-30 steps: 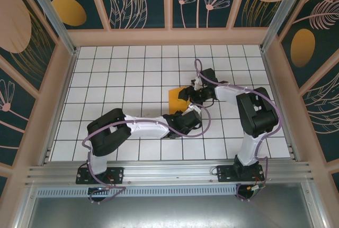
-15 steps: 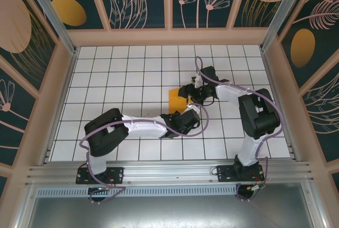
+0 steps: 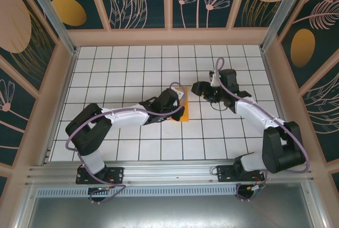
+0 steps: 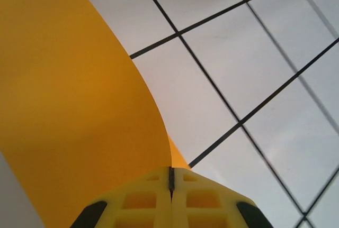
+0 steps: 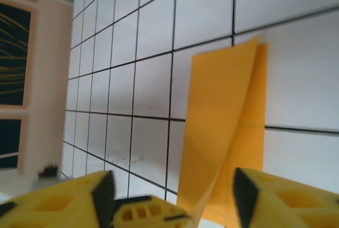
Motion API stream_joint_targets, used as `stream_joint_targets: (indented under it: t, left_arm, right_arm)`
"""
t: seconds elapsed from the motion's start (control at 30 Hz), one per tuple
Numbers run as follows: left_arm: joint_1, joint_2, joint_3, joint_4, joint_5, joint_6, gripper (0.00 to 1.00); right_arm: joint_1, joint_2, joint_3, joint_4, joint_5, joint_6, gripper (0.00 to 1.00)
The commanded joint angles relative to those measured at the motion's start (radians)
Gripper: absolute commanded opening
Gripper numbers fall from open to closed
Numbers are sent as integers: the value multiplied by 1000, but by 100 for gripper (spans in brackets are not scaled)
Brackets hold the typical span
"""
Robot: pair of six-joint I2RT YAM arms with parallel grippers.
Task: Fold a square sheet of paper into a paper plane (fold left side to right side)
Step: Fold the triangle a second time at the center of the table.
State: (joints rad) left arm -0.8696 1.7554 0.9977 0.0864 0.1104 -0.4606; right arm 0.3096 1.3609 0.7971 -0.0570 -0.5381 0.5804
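The square sheet of paper [image 3: 185, 114] is bright orange and lies mid-table as a narrow strip, one flap lifted and curled over the rest. My left gripper [image 3: 178, 101] comes at it from the left. In the left wrist view its yellow fingers [image 4: 148, 201] are pressed together, and the curved edge of the paper [image 4: 79, 106] runs into their seam. My right gripper [image 3: 201, 88] hovers just right of the sheet, open. In the right wrist view the raised flap [image 5: 220, 127] stands between the spread fingertips [image 5: 103, 196], touching neither pad.
White tiles with dark grout cover the table [image 3: 122, 74]. Peach-framed walls with dark floral panels [image 3: 32, 64] close in the left, back and right sides. An aluminium rail [image 3: 169, 174] carries both arm bases at the near edge.
The left arm swung from below the sheet to its left side and shut on the paper's edge, lifting a flap. The right arm drew back to the right, staying open.
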Motion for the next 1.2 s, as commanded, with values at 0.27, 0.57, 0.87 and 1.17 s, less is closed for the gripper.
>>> stream_joint_targets:
  t: [0.27,0.57,0.87,1.17]
  left_arm:
    - [92,32,-63,132,268,-179,0]
    - [107,-16,-101,49,207,-144,0]
    - [118,-17,-88,28,188,-126,0]
    - [122,-2,-46,-41,123,-73,0]
  right_arm:
    - [112,15,-216,142,13,103,11]
    - [189,154,-151,140,31,114,1]
    - [213,258,-84,86,39,103,1]
    - [219,310,-68,-6,56,79,1]
